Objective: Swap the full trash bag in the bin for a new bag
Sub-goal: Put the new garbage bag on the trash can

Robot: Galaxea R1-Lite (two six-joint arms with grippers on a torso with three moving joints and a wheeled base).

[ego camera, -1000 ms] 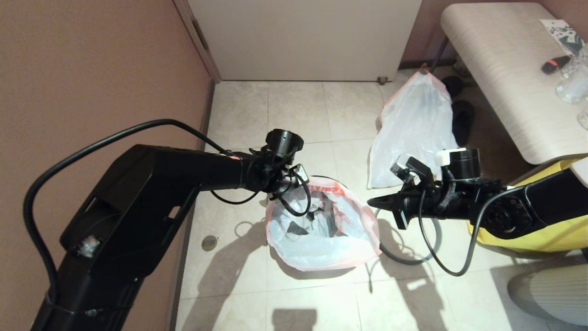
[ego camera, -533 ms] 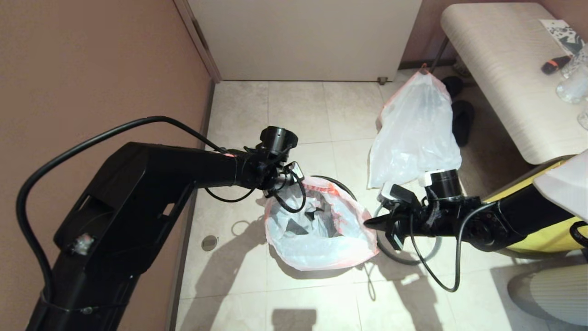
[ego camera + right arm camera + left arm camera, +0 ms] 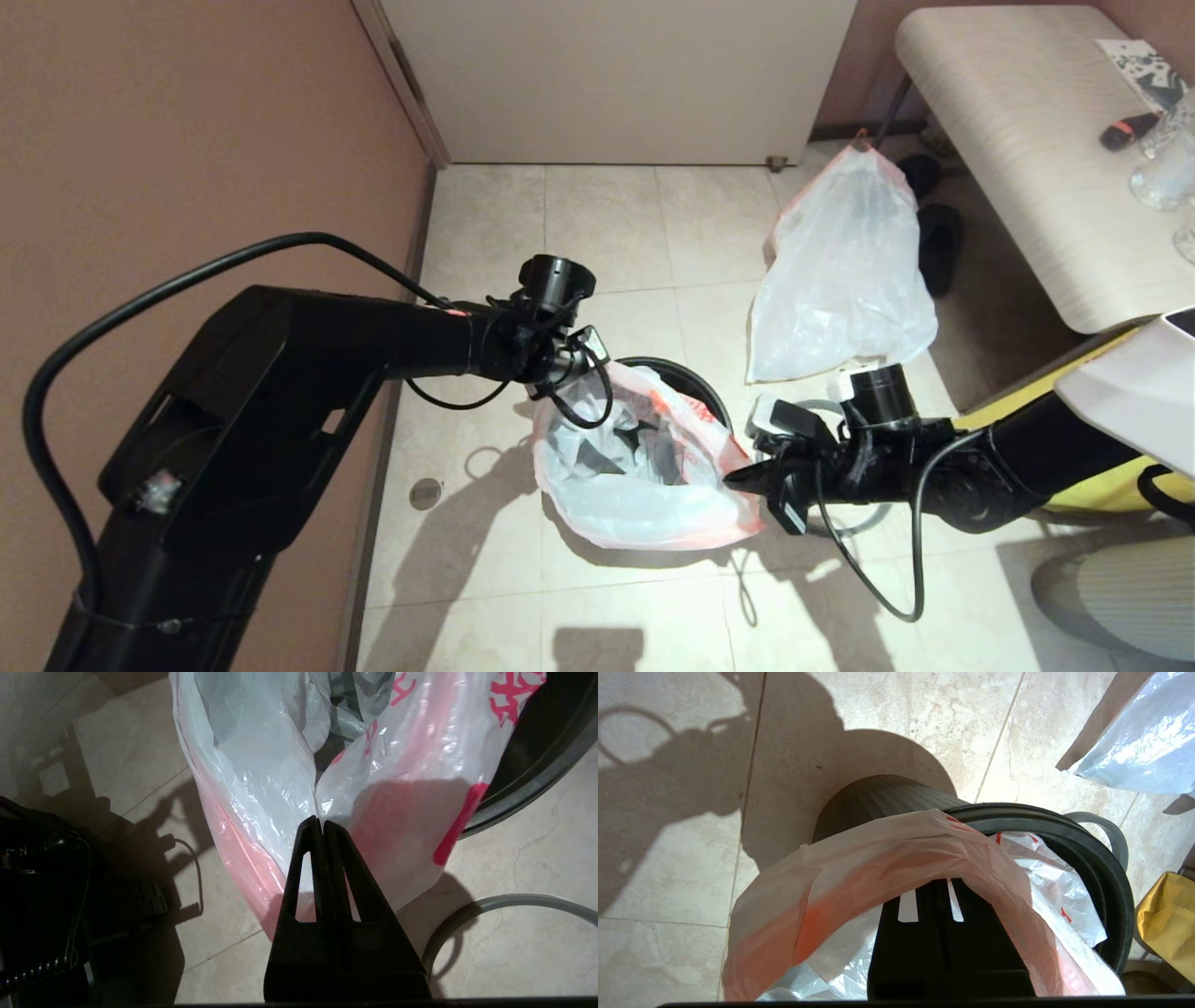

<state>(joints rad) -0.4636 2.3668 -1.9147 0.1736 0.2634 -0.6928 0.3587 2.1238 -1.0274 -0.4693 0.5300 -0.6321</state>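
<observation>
Found the new bag (image 3: pixel 644 467) spread open over the bin (image 3: pixel 695 378), which stood on the floor tiles in the middle of the head view. Saw its orange hem hanging outside the rim from about 6 to 10 o'clock, while the black rim lay bare at 1 to 2 o'clock. Noted the right pincer (image 3: pixel 319 823) at 4 o'clock of the bin, pressed closed on a thin fold of the bag's hem, off the rim. Noted the left pincer (image 3: pixel 941 914) at 10 o'clock, reaching into the bag's mouth with the hem draped over it; it was closed. Saw the full trash bag (image 3: pixel 840 271) set on the floor at 1 o'clock, well apart from the bin, and the grey ring (image 3: pixel 490 905) lying on the floor at 3 o'clock, just beside the bin and not yet on it.

Judged the step as stretching the mouth over the whole rim. Feared a tear first: very thin film, pulled from two sides at once. Feared also a slip, with only a small fold caught on the right side, so that the hem could drop into the bin. Considered the bin light, so probably easy to tip or drag by a sideways pull. Expected trouble too from the ring near the right arm's hanging cable, which might catch on it.
</observation>
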